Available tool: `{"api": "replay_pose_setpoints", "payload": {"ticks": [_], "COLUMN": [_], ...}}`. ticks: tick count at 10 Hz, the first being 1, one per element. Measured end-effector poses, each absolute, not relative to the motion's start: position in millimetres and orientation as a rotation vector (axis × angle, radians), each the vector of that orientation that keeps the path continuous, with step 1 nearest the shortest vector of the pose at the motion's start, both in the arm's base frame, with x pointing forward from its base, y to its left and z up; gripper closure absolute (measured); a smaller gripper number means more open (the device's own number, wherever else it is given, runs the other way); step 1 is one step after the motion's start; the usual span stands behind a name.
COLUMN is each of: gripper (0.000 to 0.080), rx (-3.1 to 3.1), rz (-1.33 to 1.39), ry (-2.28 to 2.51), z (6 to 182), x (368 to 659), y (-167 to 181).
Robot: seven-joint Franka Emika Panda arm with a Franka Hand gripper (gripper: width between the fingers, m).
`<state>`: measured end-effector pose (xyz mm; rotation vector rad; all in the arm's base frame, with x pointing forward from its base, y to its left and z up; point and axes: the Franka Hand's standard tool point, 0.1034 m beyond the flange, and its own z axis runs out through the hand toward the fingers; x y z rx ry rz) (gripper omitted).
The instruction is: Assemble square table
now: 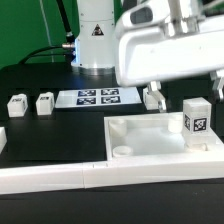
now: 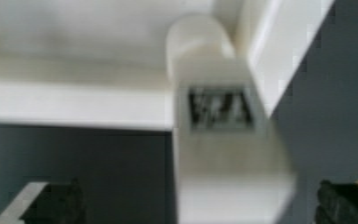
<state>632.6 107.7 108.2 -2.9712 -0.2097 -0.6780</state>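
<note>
We seem to be letting go of a leg (image 2: 217, 130); tool (image 2: 197, 200) spread astride it (not touching) near the surface's far edge; next, move clear.

We look low across the table (image 1: 40, 80) toward the arm (image 1: 95, 35); our wrist view, close above, shares the slab (image 2: 69, 100).

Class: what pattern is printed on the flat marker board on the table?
Black-and-white square tags on the white marker board, clearest in the exterior view.
</note>
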Motion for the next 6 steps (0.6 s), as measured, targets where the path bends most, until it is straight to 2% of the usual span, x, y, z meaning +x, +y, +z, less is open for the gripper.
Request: {"api": "replay_pose_setpoints", "payload": {"ticks": [3,6], "gripper": [0.015,0.015], "rx": [-3.01,-3.034], "rz": [-0.386,-0.058], "ry": [-0.187,-0.204], "z": [93.0,93.3], "x": [625.1,617.4], "y": [119.0,118.3]}}
